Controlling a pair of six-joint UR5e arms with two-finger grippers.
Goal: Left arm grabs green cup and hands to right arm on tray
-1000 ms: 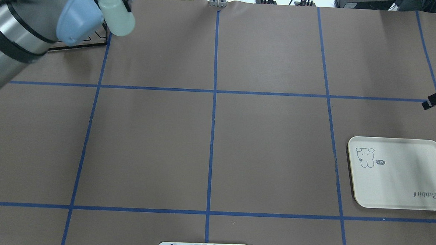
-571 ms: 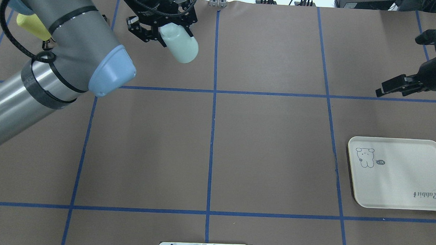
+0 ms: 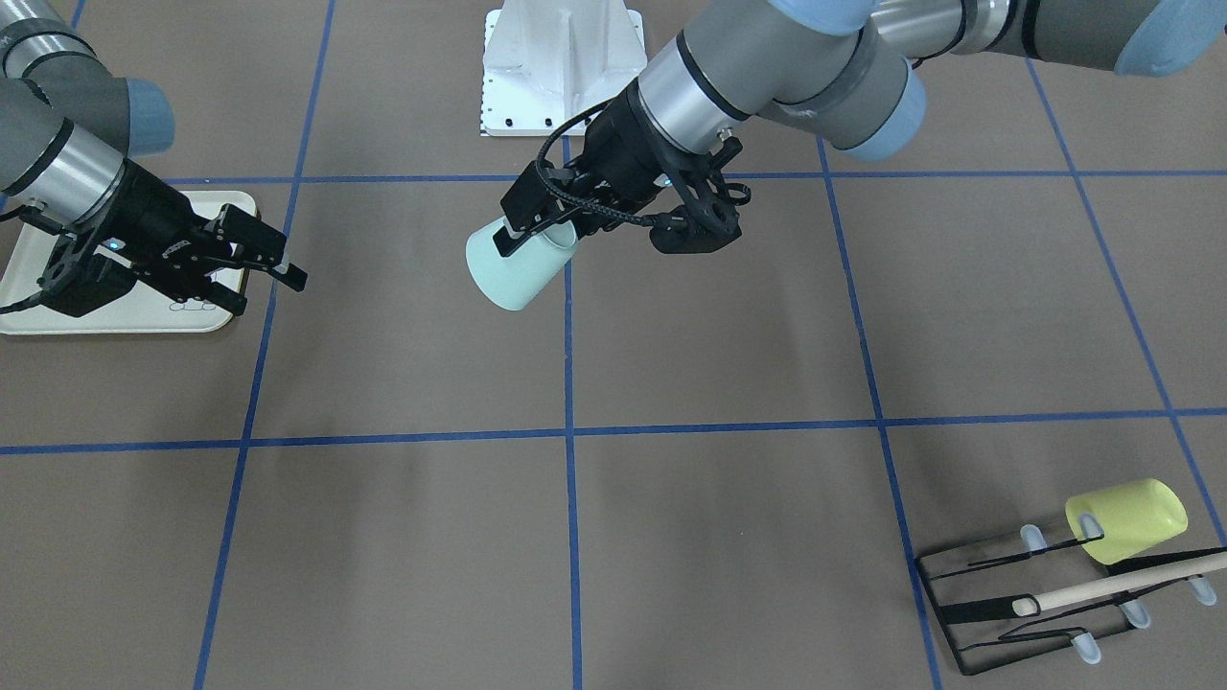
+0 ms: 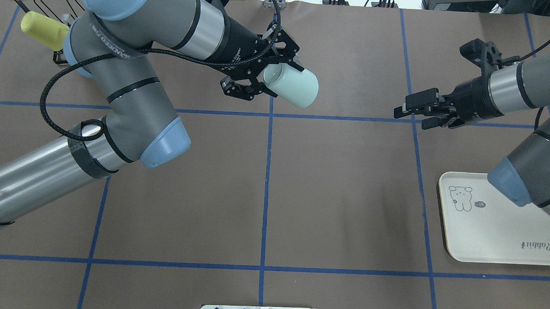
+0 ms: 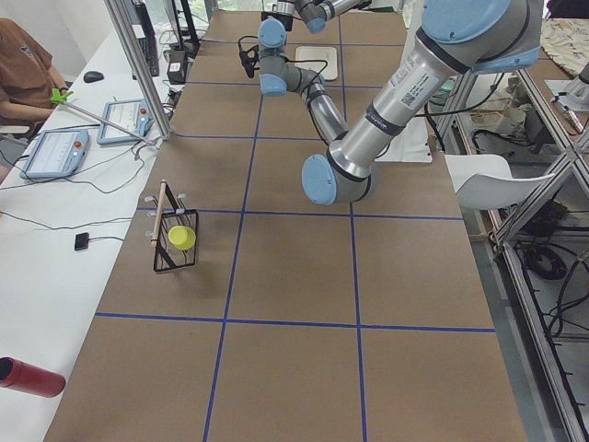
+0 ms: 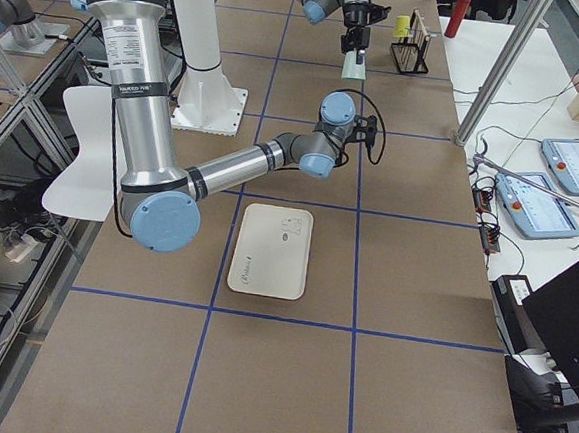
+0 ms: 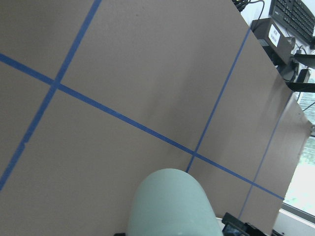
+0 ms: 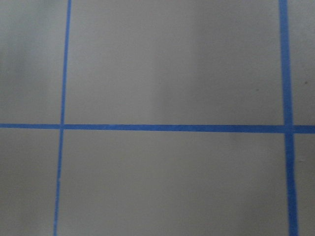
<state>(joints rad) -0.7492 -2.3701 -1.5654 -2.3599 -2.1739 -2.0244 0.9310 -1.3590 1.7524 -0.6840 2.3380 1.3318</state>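
Green cup (image 4: 293, 86) clamped sideways in left hand (image 4: 275, 77); right hand (image 4: 411, 117) spread open, empty.

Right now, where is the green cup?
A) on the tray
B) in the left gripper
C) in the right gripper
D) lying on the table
B: the left gripper is shut on the green cup, holding it sideways above the table; the right gripper is open, well apart from it.

Light: bright, even, shed from overhead.
Shadows: faint streaks thrown on table (image 3: 383, 364).
Blur: right wrist view smeared throughout; green cup (image 7: 170, 204) softened at 6 o'clock.
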